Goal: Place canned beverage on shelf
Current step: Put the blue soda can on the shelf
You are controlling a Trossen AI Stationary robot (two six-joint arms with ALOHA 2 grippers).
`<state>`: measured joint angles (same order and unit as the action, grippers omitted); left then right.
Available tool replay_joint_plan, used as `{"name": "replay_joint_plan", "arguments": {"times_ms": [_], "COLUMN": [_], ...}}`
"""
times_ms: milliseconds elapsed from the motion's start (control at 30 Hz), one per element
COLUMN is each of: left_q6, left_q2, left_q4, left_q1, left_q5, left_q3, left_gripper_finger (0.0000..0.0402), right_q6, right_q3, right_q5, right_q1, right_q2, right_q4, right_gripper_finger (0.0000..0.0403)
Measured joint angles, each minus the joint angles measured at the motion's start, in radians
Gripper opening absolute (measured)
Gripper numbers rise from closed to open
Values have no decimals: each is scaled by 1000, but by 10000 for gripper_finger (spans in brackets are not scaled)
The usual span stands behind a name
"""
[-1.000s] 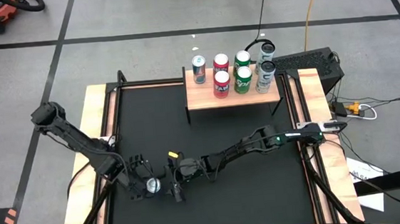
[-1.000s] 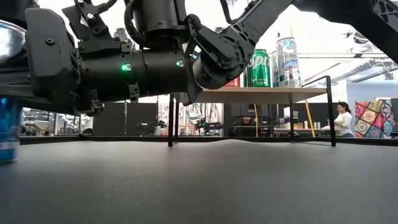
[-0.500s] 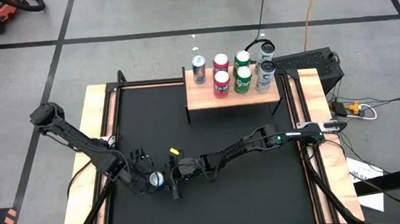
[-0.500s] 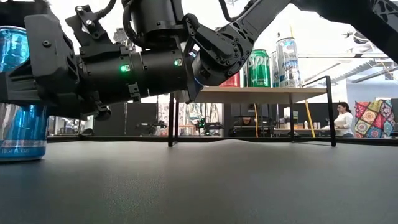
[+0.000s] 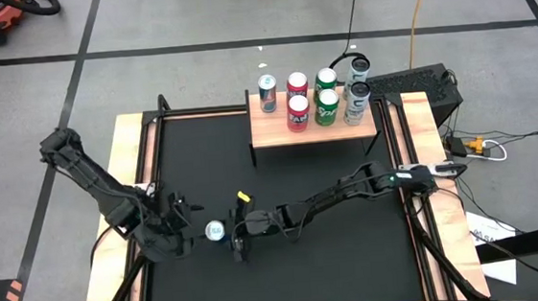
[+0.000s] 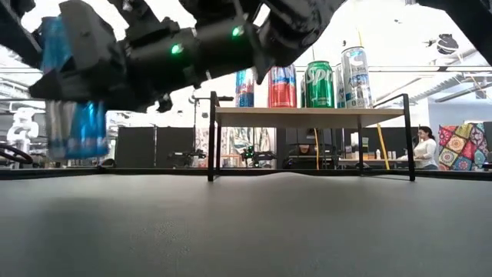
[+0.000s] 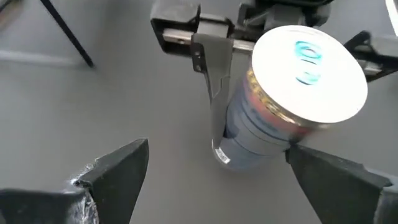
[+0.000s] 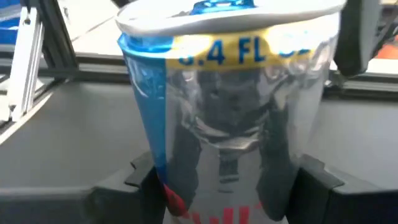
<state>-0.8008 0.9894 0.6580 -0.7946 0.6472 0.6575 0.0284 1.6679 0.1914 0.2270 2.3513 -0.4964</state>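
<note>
A blue and silver beverage can [image 5: 216, 232] with a white top is in my right gripper [image 5: 228, 234], near the table's front left. The low view shows the can [image 6: 73, 100] above the table. My left gripper [image 5: 178, 221] is open just left of the can and touches nothing; its fingers [image 7: 118, 174] stand apart, short of the can [image 7: 292, 99]. The shelf [image 5: 277, 132], a wood plank on thin black legs, stands at the far edge and carries several upright cans [image 5: 313, 99]. My right gripper pinches the can's side wall [image 8: 186, 186] between its two fingers [image 8: 140, 180], one on each side. The fingers come level from the table's right side. The can stands about upright in the hold, top up, lifted clear of the table.
Light wooden borders [image 5: 132, 180] run along the black table's sides. The black mat between the can and the shelf [image 6: 307, 115] is bare. A black box [image 5: 418, 86] sits beside the shelf at the far right. A person [image 6: 423, 146] is in the room far behind.
My right gripper has lifted the can, which was already held off the table half a second ago, higher. My left gripper, which was around the can a second ago, has drawn back toward the table's left edge and stands apart from it.
</note>
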Motion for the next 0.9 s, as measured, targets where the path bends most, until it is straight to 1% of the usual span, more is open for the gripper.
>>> {"name": "replay_joint_plan", "arguments": {"times_ms": [67, 133, 267, 433, 533, 667, 800, 900], "left_q6": [10, 37, 122, 225, 258, 280, 317, 320], "left_q2": [-1, 0, 14, 43, 65, 104, 131, 137], "left_q4": [-21, -66, -178, -280, -316, -363, -409, -422], "left_q1": [-17, -26, -28, -19, 0, 15, 16, 15], "left_q5": [61, 98, 146, 222, 250, 312, 327, 326], "left_q3": [0, -2, -9, -9, -9, -10, -10, -10], "left_gripper_finger": [396, 396, 396, 396, 396, 396, 389, 363], "right_q6": [-3, 2, 12, 11, -1, -11, -11, -10], "right_q3": [-34, -65, -125, -132, -132, -132, -132, -132], "right_q5": [29, 70, 75, 74, 74, 75, 75, 75], "right_q1": [1, 0, -7, -8, -7, -7, -8, -7], "right_q2": [-30, -48, -72, -73, -73, -73, -73, -73], "right_q4": [-9, -43, -144, -160, -177, -213, -212, -218], "right_gripper_finger": [223, 225, 225, 228, 229, 230, 230, 230]}}
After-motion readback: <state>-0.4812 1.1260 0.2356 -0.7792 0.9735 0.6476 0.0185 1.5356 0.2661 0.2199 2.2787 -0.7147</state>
